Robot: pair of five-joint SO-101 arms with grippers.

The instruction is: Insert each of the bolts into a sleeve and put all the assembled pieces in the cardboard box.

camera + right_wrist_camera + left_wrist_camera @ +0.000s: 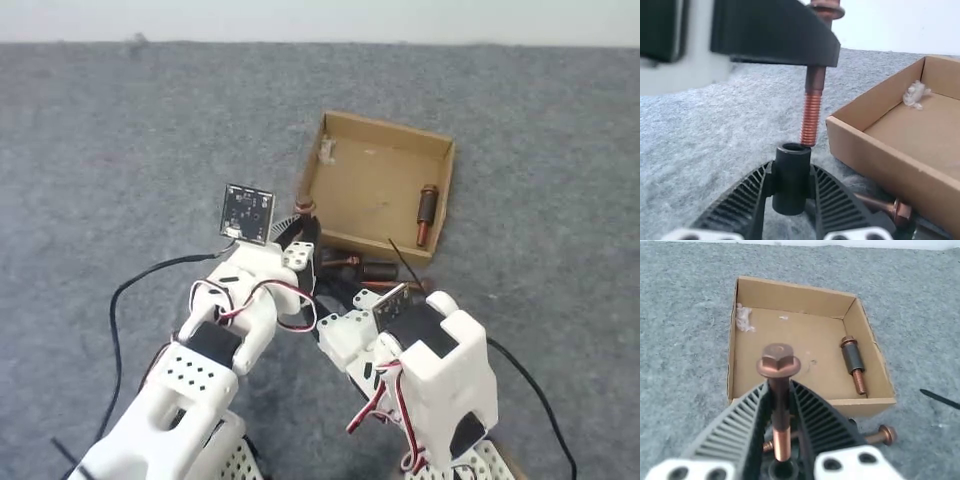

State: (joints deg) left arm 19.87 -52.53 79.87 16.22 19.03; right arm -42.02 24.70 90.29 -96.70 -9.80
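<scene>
**Bolt Poised at the Mouth of Its Sleeve**

The left tool is pinching a copper-coloured bolt upright by its plain shank, hexagonal head above the ribbed pads and threaded end hanging free beneath. Directly under it, the right tool is pressed around a dark sleeve, held upright with its open bore facing up. The thread end sits right at the sleeve's mouth and a little off centre; whether it touches the rim cannot be told. Just beyond the left tool's tip stands the cardboard box, with one assembled piece lying against its far side wall. A second bolt lies loose on the grey worktop, between the tools and the box's near wall.

Both parts look like rigid metal, small but dense, and neither should yield under a grip. The smooth shank is likely to slip or swing in the pads if the thread catches the rim, so the hold just under the head, leaving the thread bare, seems right. The round sleeve could twist, and is best gripped around its middle with the bore clear.
</scene>
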